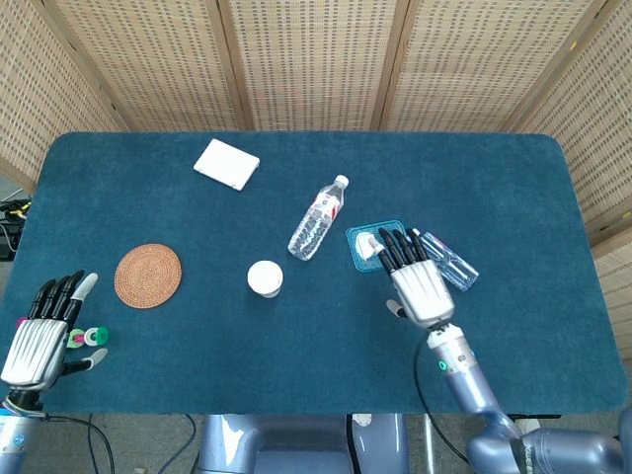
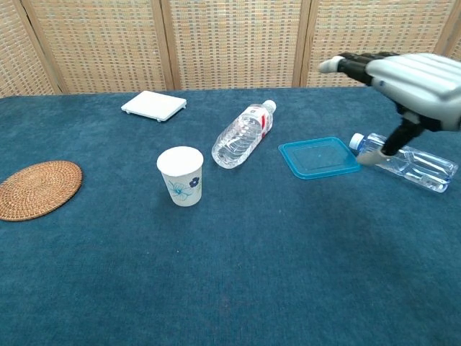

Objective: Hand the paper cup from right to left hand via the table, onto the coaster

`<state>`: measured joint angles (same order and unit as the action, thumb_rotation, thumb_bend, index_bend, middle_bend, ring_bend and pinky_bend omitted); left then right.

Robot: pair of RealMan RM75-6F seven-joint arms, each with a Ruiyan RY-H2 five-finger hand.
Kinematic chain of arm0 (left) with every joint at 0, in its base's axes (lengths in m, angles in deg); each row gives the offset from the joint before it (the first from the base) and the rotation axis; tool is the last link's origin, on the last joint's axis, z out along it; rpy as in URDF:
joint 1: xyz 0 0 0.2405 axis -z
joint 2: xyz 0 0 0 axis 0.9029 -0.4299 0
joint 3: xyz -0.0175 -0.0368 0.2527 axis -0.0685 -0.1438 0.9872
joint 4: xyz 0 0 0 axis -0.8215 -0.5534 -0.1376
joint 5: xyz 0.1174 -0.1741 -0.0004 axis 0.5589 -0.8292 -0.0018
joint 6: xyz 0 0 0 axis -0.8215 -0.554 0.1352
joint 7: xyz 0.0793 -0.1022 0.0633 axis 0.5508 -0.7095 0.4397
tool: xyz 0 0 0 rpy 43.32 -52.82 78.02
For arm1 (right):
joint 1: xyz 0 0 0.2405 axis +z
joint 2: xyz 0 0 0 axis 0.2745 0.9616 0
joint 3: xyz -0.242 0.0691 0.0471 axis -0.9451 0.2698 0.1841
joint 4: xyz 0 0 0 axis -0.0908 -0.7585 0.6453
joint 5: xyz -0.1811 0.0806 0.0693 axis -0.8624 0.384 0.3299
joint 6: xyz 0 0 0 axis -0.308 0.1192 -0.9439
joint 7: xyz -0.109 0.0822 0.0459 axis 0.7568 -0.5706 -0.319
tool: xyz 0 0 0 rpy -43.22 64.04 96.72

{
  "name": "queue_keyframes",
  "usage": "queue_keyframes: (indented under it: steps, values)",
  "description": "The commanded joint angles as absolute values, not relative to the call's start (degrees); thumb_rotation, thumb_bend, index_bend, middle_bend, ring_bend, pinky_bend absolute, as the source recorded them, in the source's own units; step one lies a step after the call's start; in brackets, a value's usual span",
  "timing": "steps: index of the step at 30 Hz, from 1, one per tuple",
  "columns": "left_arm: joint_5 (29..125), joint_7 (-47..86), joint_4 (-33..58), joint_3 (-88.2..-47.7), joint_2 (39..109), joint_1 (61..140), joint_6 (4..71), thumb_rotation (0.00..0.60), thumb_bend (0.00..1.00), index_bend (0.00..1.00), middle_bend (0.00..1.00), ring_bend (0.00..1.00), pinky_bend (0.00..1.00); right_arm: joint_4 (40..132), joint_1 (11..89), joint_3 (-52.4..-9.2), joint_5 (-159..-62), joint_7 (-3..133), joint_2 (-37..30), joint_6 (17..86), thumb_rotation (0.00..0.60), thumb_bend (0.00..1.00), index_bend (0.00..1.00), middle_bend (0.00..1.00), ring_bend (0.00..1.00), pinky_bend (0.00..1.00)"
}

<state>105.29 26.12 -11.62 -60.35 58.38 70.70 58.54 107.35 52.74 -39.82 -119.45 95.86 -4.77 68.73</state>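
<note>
The white paper cup [image 1: 265,278] [image 2: 181,176] with a blue flower print stands upright on the blue table, with no hand touching it. To its left lies the round woven coaster [image 1: 148,276] [image 2: 37,188], with nothing on it. My right hand [image 1: 417,281] [image 2: 410,76] hovers open, fingers stretched out, well to the right of the cup and above the blue lid. My left hand [image 1: 41,331] is open at the table's front left corner, below the coaster; the chest view does not show it.
A water bottle [image 1: 317,218] [image 2: 243,135] lies behind the cup on its right. A blue plastic lid [image 1: 376,246] [image 2: 318,156] and a second bottle [image 1: 446,260] [image 2: 407,161] lie to the right. A white flat box [image 1: 226,163] [image 2: 153,105] sits at the back. Small colourful objects [image 1: 87,338] lie by my left hand.
</note>
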Motion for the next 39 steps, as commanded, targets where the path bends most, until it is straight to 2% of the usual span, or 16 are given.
queue_keyframes:
  steps: [1,11,16,23,29,34,39]
  values:
    - [105.53,26.63,-11.65,-60.2,58.56,70.68,58.59,0.6,0.01,0.0,0.0,0.0,0.0,104.93,46.09,-44.06,-124.65,89.27,-1.75,74.15,0.6,0.08,0.0,0.0,0.0,0.0]
    - [106.6,28.42,-12.6,-59.76,58.93,71.39,57.58,0.6,0.01,0.0,0.0,0.0,0.0,96.36,35.06,-48.59,-130.43,79.26,-1.23,82.44,0.6,0.08,0.0,0.0,0.0,0.0]
    - [106.87,28.72,-14.09,-60.09,58.4,72.79,55.8,0.6,0.01,0.0,0.0,0.0,0.0,94.88,33.12,-47.55,-132.66,76.99,-1.04,83.83,0.6,0.08,0.0,0.0,0.0,0.0]
    - [105.75,31.37,-17.54,-62.52,56.77,75.84,53.02,0.6,0.01,0.0,0.0,0.0,0.0,94.84,31.93,-45.91,-134.3,75.75,-0.56,83.39,0.6,0.08,0.0,0.0,0.0,0.0]
    - [99.86,33.72,-20.99,-66.46,55.28,82.05,44.42,0.6,0.01,0.0,0.0,0.0,0.0,94.97,30.91,-44.64,-135.65,74.77,-0.18,83.03,0.6,0.08,0.0,0.0,0.0,0.0]
    - [93.81,35.89,-20.7,-70.18,56.07,88.91,35.88,0.6,0.03,0.0,0.0,0.0,0.0,94.13,30.35,-43.53,-136.93,73.49,-0.18,83.13,0.6,0.08,0.0,0.0,0.0,0.0]
    - [87.05,41.47,-19.57,-72.11,57.15,94.79,29.13,0.6,0.05,0.0,0.0,0.0,0.0,93.26,29.82,-42.64,-137.59,72.43,-0.43,82.96,0.6,0.08,0.0,0.0,0.0,0.0]
